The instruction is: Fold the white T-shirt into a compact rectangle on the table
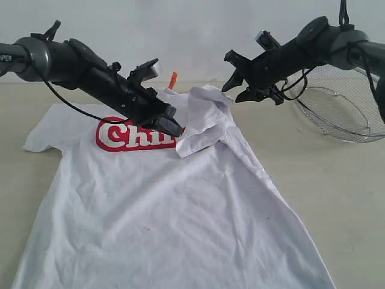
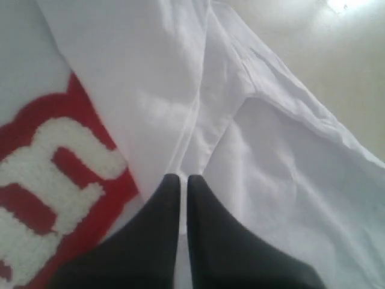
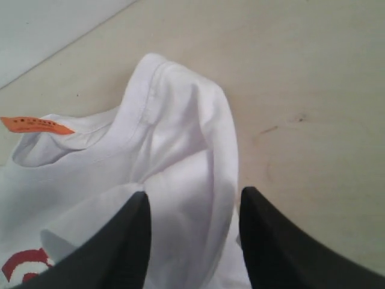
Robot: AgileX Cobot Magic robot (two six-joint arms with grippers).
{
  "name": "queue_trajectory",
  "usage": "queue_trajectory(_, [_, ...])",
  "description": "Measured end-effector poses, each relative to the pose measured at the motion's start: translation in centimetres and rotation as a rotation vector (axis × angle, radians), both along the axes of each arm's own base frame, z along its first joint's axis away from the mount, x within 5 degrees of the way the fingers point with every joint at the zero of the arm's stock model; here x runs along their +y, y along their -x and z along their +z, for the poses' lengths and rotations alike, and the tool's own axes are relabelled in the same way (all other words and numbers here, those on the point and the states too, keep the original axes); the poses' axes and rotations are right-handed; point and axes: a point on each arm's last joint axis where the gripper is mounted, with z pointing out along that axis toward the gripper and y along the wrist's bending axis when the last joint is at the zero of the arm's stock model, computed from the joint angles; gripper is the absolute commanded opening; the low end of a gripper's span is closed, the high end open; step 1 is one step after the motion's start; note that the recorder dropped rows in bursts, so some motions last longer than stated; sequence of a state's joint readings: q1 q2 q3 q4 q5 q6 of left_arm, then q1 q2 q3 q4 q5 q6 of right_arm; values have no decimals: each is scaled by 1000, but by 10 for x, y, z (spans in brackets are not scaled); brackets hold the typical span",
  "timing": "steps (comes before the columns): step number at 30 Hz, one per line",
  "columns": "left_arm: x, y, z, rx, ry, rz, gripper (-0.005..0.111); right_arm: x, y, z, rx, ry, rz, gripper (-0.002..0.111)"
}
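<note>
The white T-shirt [image 1: 168, 211] lies chest-up on the table [image 1: 343, 198], its red lettering [image 1: 126, 135] partly covered. One sleeve [image 1: 201, 123] is folded in over the chest and stands slightly raised. My left gripper [image 1: 176, 128] sits at that sleeve's edge. In the left wrist view its jaws [image 2: 180, 179] are shut, with the sleeve's hem running into the thin gap between them. My right gripper [image 1: 237, 90] hovers open above the bunched shoulder [image 3: 186, 138], fingers apart on either side of the cloth and gripping nothing. The orange neck tag [image 3: 36, 125] sticks up at the collar.
A round wire-mesh basket [image 1: 343, 108] stands at the far right under the right arm. Bare table shows to the right of the shirt and along the far edge by the wall.
</note>
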State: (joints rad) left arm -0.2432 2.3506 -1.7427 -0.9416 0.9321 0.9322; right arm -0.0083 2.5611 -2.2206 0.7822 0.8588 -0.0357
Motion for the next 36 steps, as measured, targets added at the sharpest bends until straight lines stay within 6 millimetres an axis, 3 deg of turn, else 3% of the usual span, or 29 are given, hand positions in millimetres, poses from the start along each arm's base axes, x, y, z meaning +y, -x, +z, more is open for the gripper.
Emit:
queue_trajectory(10, [-19, -1, -18, -10, -17, -38, 5, 0, 0, -3, 18, 15, -17, 40])
queue_trajectory(19, [-19, -3, -19, -21, -23, -29, 5, 17, -1, -17, 25, 18, -2, 40])
queue_trajectory(32, [-19, -4, -20, -27, -31, -27, 5, 17, -3, -18, 13, 17, -26, 40])
queue_trajectory(36, [-19, -4, -20, -29, -31, -25, 5, 17, -3, -18, 14, 16, -27, 30])
